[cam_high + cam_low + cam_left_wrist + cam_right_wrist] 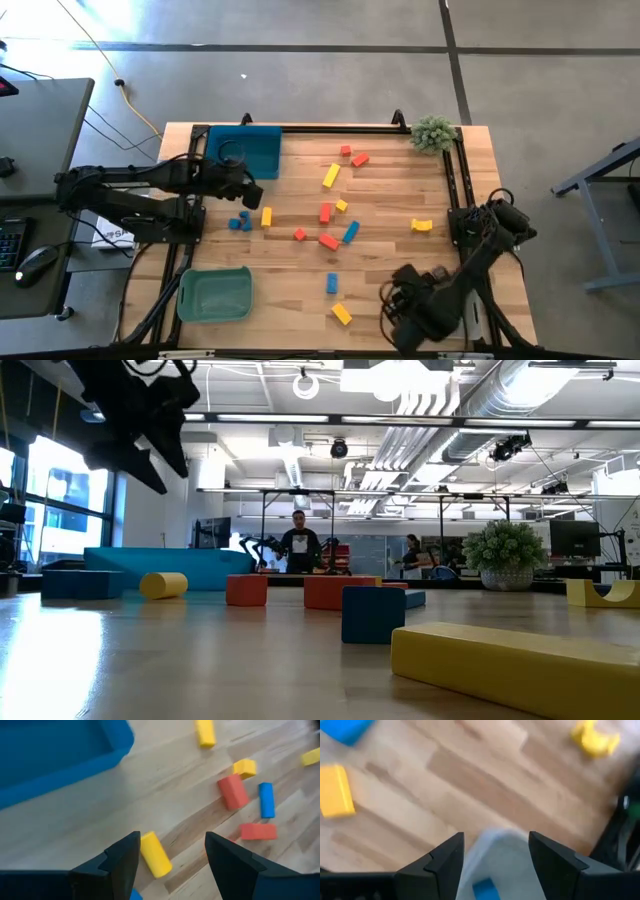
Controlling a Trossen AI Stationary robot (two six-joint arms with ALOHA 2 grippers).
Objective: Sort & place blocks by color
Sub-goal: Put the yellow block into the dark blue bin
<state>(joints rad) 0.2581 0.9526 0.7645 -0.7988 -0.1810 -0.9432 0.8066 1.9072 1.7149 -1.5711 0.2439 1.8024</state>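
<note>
yellow bar [520, 665] lies nearest; left pincer [172, 852] open, empty; lettering perhaps unreadable.

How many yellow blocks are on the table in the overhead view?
5: a long bar beyond centre, a small block just nearer, a cylinder on the left, an arch on the right, a front bar at the near edge. The arms may hide more.
</note>
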